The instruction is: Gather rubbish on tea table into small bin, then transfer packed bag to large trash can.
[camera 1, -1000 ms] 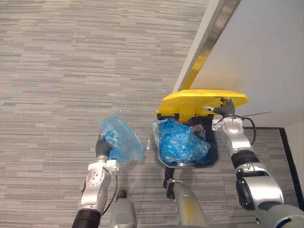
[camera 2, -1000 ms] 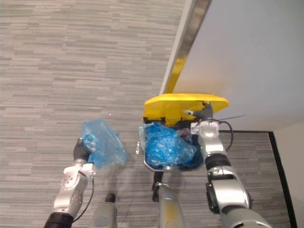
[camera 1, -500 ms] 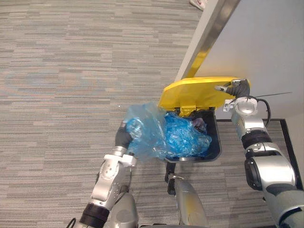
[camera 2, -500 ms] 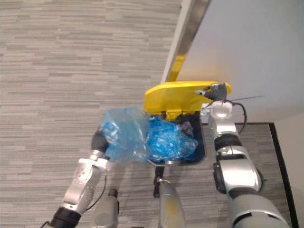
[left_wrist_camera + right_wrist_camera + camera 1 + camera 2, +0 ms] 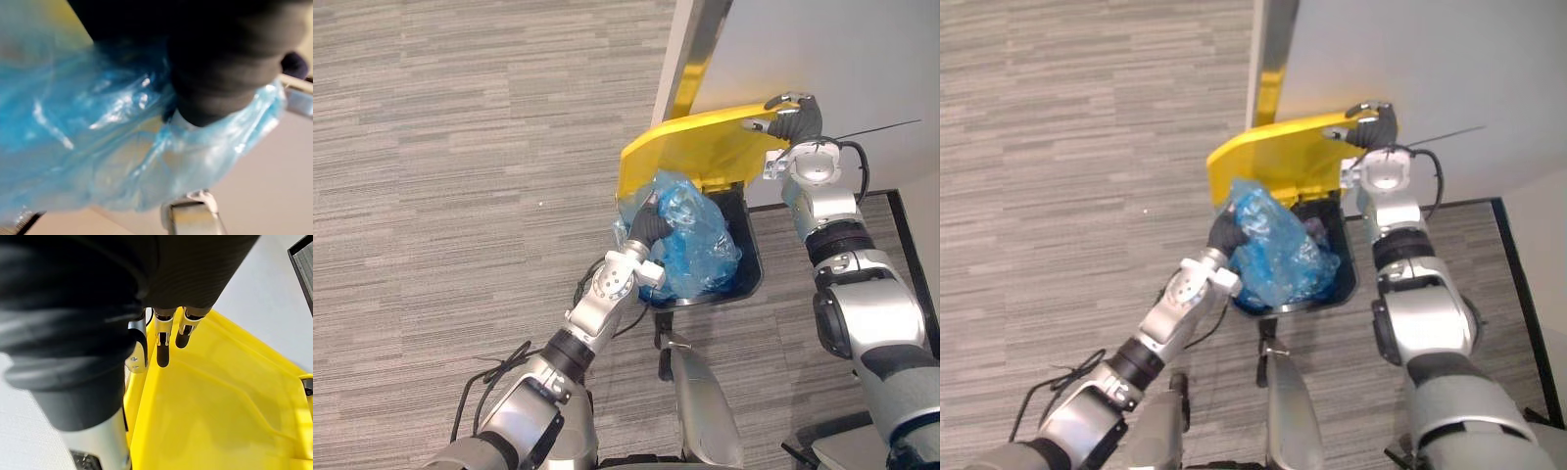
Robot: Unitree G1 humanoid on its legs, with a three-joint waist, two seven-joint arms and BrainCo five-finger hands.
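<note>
The blue bag (image 5: 690, 220) has swung in from beside the trash can (image 5: 752, 274) and now hangs over its mouth. The left hand (image 5: 649, 227), buried in plastic, grips it. The right hand (image 5: 793, 116) pinches the yellow lid (image 5: 705, 147) up, so the drop probably comes next.

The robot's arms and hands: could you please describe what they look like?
The left arm and right arm are rounded silver-grey segments with black ribbed bands. The left hand and right hand wear dark ribbed covers; the right hand's fingers are silver with dark tips.
</note>
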